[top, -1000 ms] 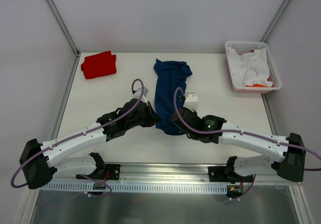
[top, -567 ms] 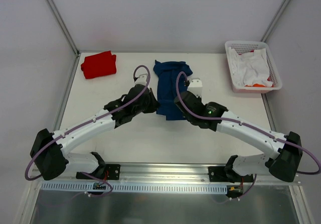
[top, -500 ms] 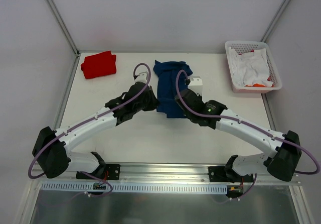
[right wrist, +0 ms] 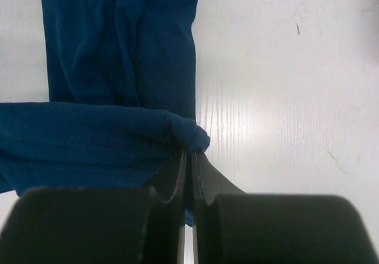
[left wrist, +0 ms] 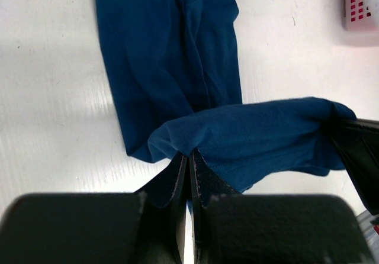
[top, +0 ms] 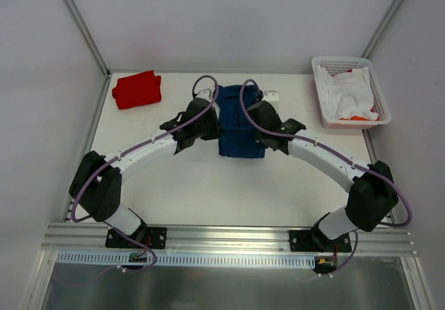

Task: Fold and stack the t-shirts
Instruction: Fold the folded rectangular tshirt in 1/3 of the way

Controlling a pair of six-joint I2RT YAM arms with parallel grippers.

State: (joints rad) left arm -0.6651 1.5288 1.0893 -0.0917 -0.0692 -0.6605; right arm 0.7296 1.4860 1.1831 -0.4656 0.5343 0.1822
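While both arms stretch out over the white counter (top: 201, 185), we see the navy blue cloth t-shirt (top: 240, 135) lying between their wrists, in the far middle of the surface. Its far part lies flat on the counter as a long, wrinkled strip. Its near edge is raised and doubled back across that strip as a horizontal band.

The left arm (top: 149, 150) comes in from the left side of the garment. In its wrist view the left jaws are pressed together on the left corner of the raised band, with blue fabric pinched between them. The right arm (top: 320, 156) comes in from the right side. The right jaws are likewise clamped tight, pinching the bunched right corner of the same band. From above, both pairs of jaws are hidden under the wrists, so we rely on the wrist cameras for this.

A plain red cloth t-shirt (top: 137, 89) sits folded into a compact bundle at the far left corner of the counter, well apart from the blue one. At the far right corner stands a pale pink plastic mesh basket (top: 321, 94). It holds a crumpled white cloth (top: 348, 91) and what seems to be a small orange item at its near edge.
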